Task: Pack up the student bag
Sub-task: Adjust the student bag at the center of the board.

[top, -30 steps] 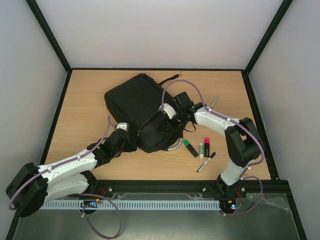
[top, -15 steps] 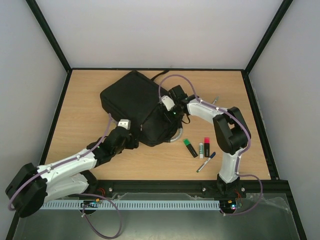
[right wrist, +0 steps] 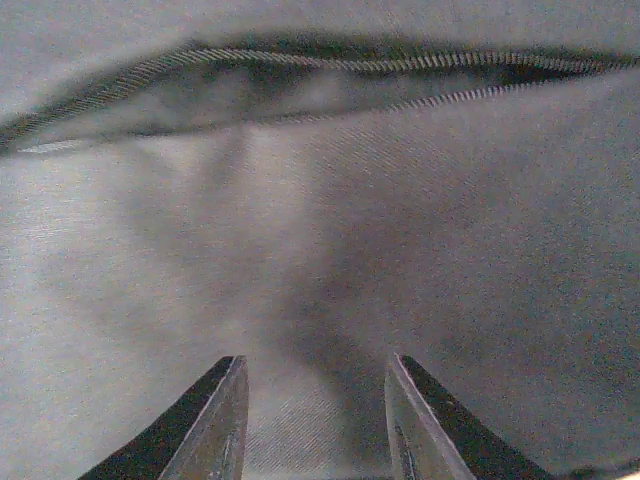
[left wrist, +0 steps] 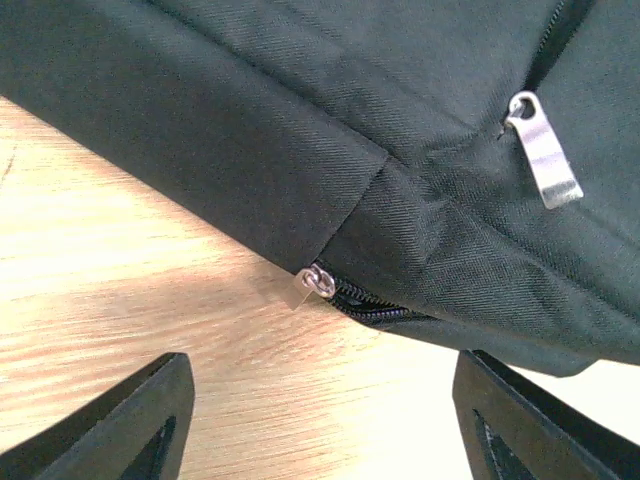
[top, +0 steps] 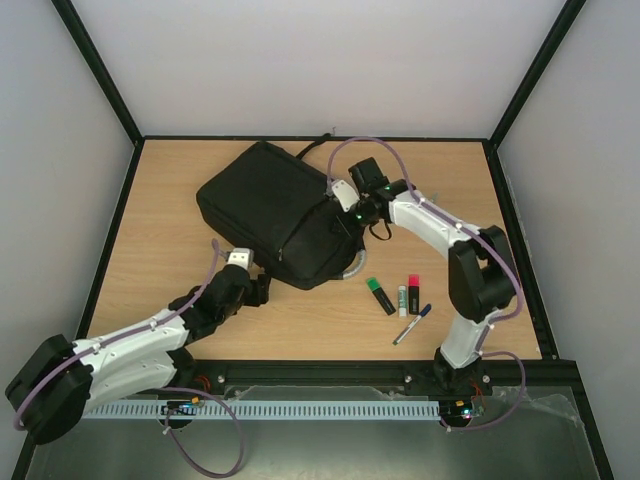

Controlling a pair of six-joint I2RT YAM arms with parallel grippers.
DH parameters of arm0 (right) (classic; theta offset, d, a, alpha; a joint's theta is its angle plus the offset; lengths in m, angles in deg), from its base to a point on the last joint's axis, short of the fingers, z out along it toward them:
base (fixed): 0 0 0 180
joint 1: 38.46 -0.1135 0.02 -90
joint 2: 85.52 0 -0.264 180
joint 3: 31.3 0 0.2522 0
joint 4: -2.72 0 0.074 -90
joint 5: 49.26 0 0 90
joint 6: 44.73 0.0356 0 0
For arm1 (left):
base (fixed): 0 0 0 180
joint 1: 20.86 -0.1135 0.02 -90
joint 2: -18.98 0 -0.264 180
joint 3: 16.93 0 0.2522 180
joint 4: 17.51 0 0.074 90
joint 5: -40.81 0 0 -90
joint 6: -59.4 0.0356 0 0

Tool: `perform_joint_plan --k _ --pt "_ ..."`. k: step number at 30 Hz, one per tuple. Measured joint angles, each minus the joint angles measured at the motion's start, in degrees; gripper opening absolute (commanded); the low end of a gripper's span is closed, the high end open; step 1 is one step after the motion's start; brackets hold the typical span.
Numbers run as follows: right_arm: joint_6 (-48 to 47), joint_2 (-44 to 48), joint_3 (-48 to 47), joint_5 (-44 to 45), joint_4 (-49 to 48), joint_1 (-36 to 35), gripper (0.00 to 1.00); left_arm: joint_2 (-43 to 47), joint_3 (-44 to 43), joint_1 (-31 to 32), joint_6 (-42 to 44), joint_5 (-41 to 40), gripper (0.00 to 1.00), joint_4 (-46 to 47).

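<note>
Looking down, we see the bag (top: pixel 275 215) lying on the middle of the table (top: pixel 170 200), our right gripper (right wrist: pixel 315 375) open over its fabric below an open zip (right wrist: pixel 400 75), our left gripper (left wrist: pixel 320 400) spread wide, empty, just short of its near edge.

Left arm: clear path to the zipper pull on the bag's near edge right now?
Probably yes. The left gripper is open, and the zipper pull on the student bag sits just ahead, roughly centred between its fingers, with only bare table in between. Nothing visible blocks it.
</note>
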Motion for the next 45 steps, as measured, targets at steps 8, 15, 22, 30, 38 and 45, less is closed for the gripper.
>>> perform_joint_plan --k 8,15,22,30,38,45 --pt "-1.4 7.8 2.0 -7.8 1.3 -0.2 0.38 -6.1 2.0 -1.2 2.3 2.8 0.76 9.5" --pt "-2.0 2.6 6.2 -9.3 0.4 -0.4 0.36 -12.8 2.0 -2.1 5.4 5.7 0.81 18.2" --pt "-2.3 0.0 6.5 -8.0 -1.3 -0.4 0.35 -20.0 1.9 -3.5 7.7 9.6 0.78 24.8" --pt "-2.0 -2.6 6.5 -1.5 -3.8 -0.3 0.33 -20.5 2.0 -3.6 8.6 17.2 0.69 27.5" --pt "-1.9 -5.2 5.2 2.1 -4.7 -0.2 0.33 -11.6 5.5 -2.9 7.9 20.1 0.61 28.5" --pt "-1.9 -5.5 5.0 2.1 -4.7 -0.2 0.33 -7.8 8.0 -6.2 6.1 18.6 0.61 29.1"
